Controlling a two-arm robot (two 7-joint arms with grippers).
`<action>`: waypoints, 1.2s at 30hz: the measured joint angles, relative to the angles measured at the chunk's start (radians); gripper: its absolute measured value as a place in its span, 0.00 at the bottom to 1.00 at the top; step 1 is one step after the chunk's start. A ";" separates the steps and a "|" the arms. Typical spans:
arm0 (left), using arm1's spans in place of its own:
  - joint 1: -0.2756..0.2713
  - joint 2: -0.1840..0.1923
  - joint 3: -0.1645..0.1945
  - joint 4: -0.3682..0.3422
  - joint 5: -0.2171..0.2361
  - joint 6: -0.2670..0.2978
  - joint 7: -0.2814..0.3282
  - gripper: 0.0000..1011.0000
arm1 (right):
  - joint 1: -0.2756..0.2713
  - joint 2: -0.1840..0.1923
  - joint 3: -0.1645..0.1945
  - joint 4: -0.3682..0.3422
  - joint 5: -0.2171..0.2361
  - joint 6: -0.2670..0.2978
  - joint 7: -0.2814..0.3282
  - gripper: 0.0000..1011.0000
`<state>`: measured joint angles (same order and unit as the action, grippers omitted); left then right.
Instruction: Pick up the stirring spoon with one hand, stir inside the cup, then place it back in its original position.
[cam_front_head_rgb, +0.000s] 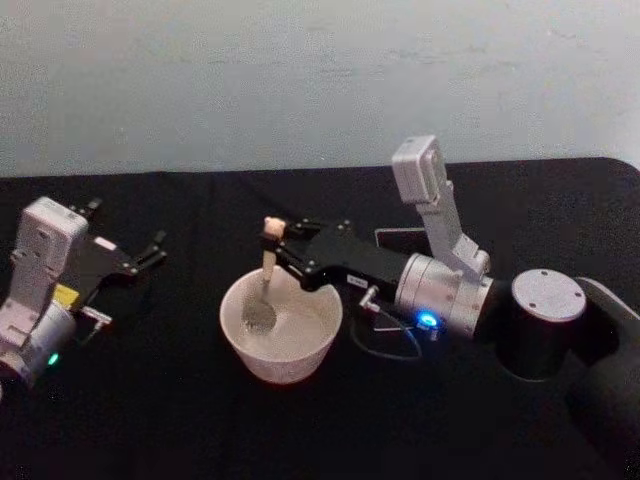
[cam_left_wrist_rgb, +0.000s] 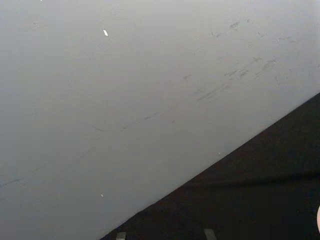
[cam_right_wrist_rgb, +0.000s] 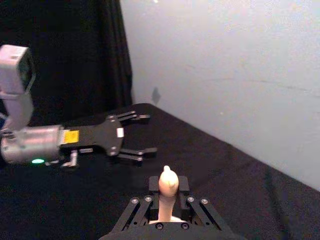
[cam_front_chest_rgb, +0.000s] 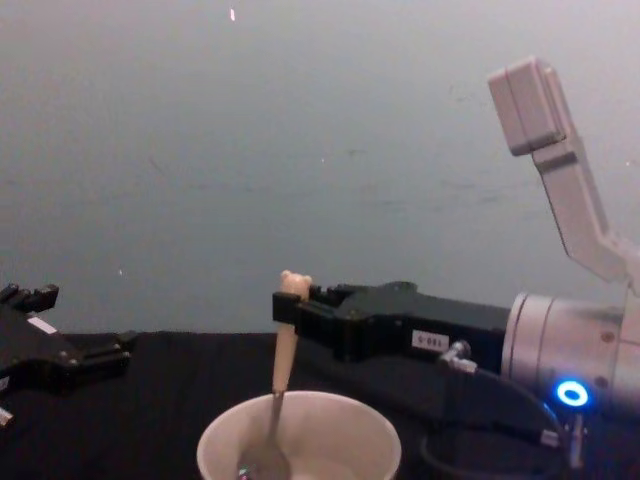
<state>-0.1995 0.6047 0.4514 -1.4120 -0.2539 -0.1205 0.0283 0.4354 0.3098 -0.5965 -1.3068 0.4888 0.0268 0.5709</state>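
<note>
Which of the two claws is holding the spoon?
The right gripper, shut on the stirring spoon over the cup; the left gripper sits open and empty off to the side.

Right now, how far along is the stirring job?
Done: the pickup. The right gripper is shut on the cream handle of the stirring spoon. In hand: the spoon's bowl sits inside the cup, so this is the stirring stage. Left: returning the spoon to the dark holder, which is partly hidden behind the right arm. The left gripper sits open and idle on the robot's left.
</note>
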 joint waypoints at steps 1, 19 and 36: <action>0.000 0.000 0.000 0.000 0.000 0.000 0.000 0.99 | 0.003 -0.002 0.002 0.005 -0.001 -0.001 -0.002 0.22; 0.000 0.000 0.000 0.000 0.000 0.000 0.000 0.99 | -0.046 0.069 0.053 -0.072 0.006 0.014 -0.002 0.22; 0.000 0.000 0.000 0.000 0.000 0.000 0.000 0.99 | -0.103 0.107 0.025 -0.156 0.033 0.041 0.021 0.22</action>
<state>-0.1996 0.6047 0.4514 -1.4120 -0.2539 -0.1205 0.0283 0.3327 0.4165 -0.5717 -1.4632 0.5223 0.0678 0.5922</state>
